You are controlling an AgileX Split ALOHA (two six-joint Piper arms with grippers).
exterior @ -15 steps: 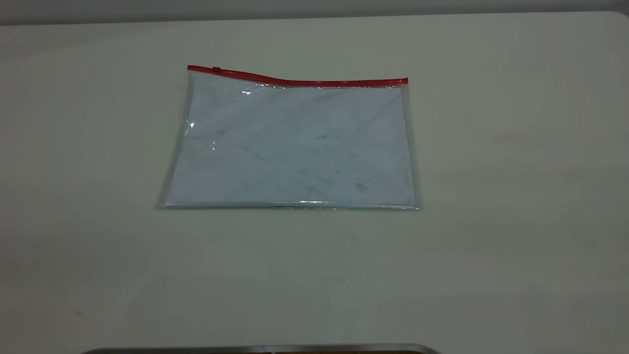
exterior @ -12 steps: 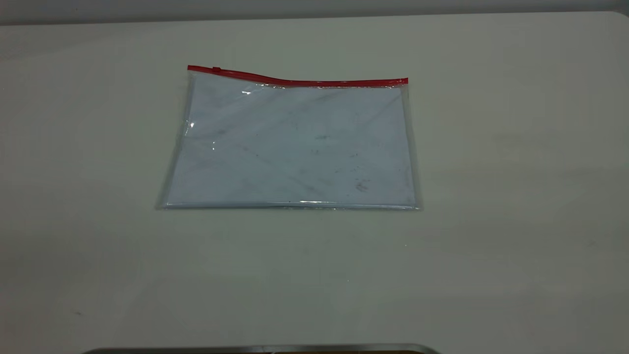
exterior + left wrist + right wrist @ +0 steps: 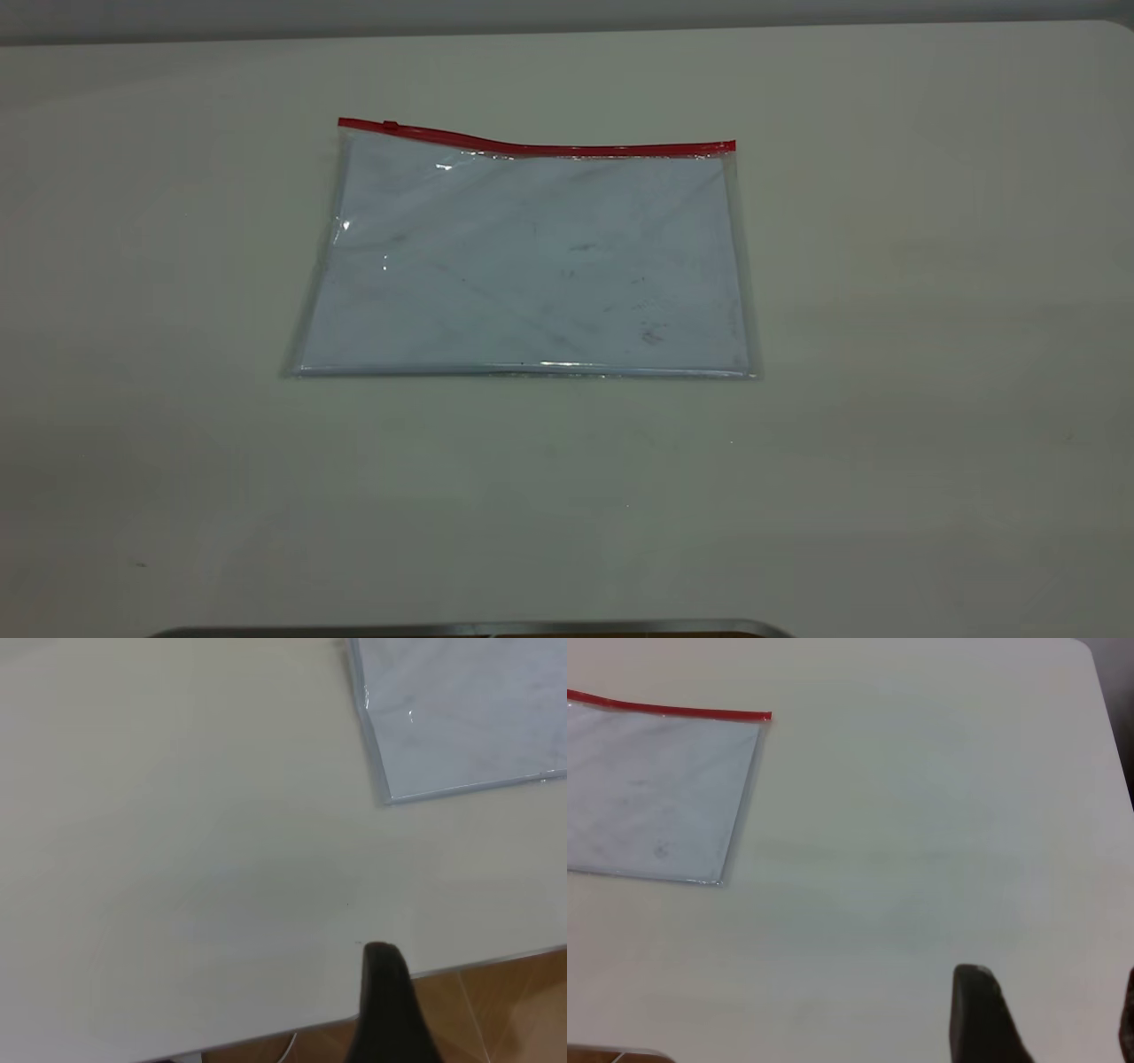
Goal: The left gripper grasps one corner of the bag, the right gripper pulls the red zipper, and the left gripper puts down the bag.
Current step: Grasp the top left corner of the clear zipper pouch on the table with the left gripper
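Observation:
The bag (image 3: 532, 266) lies flat on the white table, a clear pouch with a pale sheet inside. The red zipper (image 3: 549, 148) runs along its far edge, and its slider tab (image 3: 390, 125) sits near the left end. Neither gripper shows in the exterior view. In the left wrist view, the left gripper (image 3: 469, 961) hovers near the table's front edge, well clear of the bag's near left corner (image 3: 390, 797); one finger (image 3: 383, 992) shows with nothing against it. The right gripper (image 3: 1054, 983) is open and empty over bare table, away from the bag's right end (image 3: 656, 797).
A metal strip (image 3: 469, 627) lies along the table's front edge. Brown floor (image 3: 505, 1001) shows past that edge in the left wrist view. The table's rounded far right corner (image 3: 1090, 656) is in the right wrist view.

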